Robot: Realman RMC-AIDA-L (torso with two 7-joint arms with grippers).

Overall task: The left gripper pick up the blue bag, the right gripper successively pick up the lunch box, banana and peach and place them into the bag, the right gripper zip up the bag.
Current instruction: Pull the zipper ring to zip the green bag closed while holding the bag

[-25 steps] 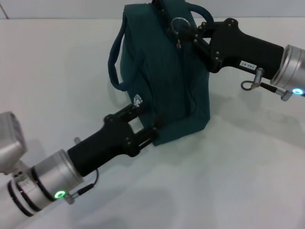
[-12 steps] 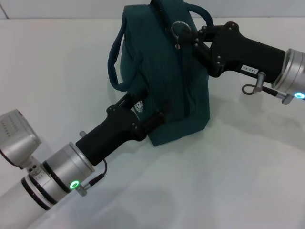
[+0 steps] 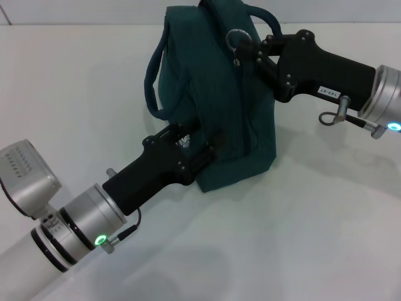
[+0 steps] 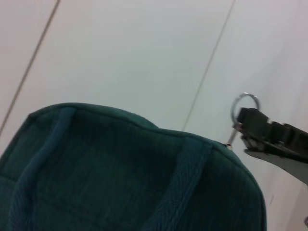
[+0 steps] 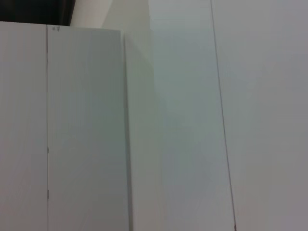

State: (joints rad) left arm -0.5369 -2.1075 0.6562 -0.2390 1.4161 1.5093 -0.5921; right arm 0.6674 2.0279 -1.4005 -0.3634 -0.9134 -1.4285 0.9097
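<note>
While the bag (image 3: 216, 100) stands upright near the far middle of the desk (image 3: 301, 238), the left end effector (image 3: 197, 147) is open at the bag's lower front side, near its bottom edge. At the bag's top edge, the right end effector (image 3: 247, 47) is clamped on the zipper ring (image 3: 236, 36). Bare desk lies open on both sides and in front.

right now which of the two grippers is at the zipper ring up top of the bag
The right gripper: it sits at the metal ring on top of the bag. The left gripper is low against the bag's side.
</note>
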